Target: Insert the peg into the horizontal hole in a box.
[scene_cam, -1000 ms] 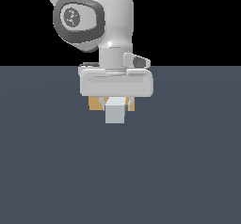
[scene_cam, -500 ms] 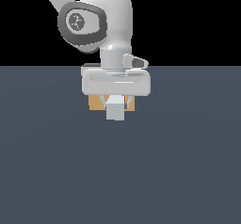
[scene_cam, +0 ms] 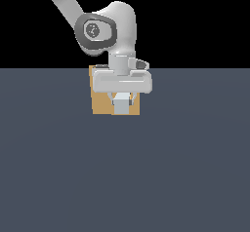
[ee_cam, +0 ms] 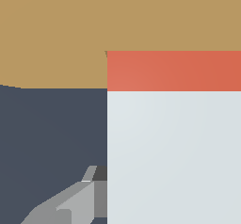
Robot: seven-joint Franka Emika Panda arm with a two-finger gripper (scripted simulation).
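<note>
Peg [ee_cam: 174, 124] – pale grey, red-orange end at box [scene_cam: 100, 102].

Arm shell: smooth pale grey, plastic-like, soft sheen on the rounded joint. Tool [scene_cam: 122, 101]: same pale casing; one finger [ee_cam: 70, 204] plain matt grey, flat-faceted. Peg [ee_cam: 174, 138] between the fingers: smooth, matt, pale grey-white half and red-orange half, no grain. Box [scene_cam: 101, 102] just behind the tool: flat tan, matt, untextured. Counter [scene_cam: 125, 177] under the tool: uniform slate-blue, dull, no gloss.
</note>
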